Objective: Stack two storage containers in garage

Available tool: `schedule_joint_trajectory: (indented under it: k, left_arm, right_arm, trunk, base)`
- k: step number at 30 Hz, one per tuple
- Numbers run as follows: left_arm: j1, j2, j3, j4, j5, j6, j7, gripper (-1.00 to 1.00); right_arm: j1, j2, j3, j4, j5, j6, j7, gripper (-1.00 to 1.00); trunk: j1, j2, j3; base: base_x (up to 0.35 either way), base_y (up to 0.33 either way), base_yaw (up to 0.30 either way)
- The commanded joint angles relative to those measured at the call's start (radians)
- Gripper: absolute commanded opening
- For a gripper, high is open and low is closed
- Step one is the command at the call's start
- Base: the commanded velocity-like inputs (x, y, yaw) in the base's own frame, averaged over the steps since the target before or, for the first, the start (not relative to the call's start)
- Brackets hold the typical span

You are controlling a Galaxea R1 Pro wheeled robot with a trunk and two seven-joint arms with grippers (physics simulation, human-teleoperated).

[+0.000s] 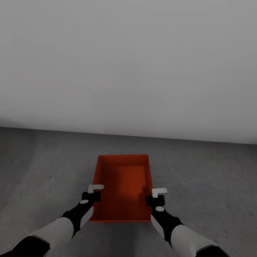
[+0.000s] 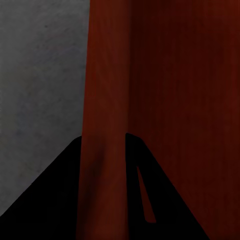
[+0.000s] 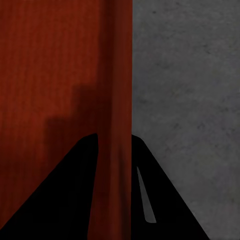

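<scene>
1 storage container (image 1: pixel 123 185), seemingly above the floor (image 1: pixel 43 171), clamped by 2 grippers: left gripper (image 1: pixel 93 191), right gripper (image 1: pixel 157 196).

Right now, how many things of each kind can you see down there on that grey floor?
Orange-red storage container: 1
Pincers clamped on its side walls: 2, the left pincer and the right pincer
Total: 3, over the grey concrete floor.
</scene>
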Motion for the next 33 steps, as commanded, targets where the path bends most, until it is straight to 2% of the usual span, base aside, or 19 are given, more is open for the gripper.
schedule_joint_trajectory:
  k: [1,2,3,33]
  left_arm:
    - [0.001,0.001,0.03,0.027,-0.002,-0.067,0.007,-1.0]
    - [0.001,0.001,0.03,0.027,-0.002,-0.067,0.007,-1.0]
    - [0.001,0.001,0.03,0.027,-0.002,-0.067,0.007,1.0]
    - [0.001,-0.001,0.032,0.019,0.0,-0.065,0.02,1.0]
  right_arm:
    - [0.0,-0.011,0.02,0.009,-0.006,-0.008,-0.029,-1.0]
    - [0.0,-0.011,0.02,0.009,-0.006,-0.008,-0.028,-1.0]
    - [0.0,-0.011,0.02,0.009,-0.006,-0.008,-0.029,1.0]
    - [0.0,-0.013,0.02,0.009,-0.006,-0.008,-0.026,1.0]
  trunk:
    - [0.016,0.0,-0.001]
    - [0.016,0.0,-0.001]
    - [0.016,0.0,-0.001]
    - [0.012,0.007,0.002]
  base:
    - [0.0,0.0,0.0]
    - [0.0,0.0,0.0]
    - [0.0,0.0,0.0]
    - [0.0,0.0,0.0]
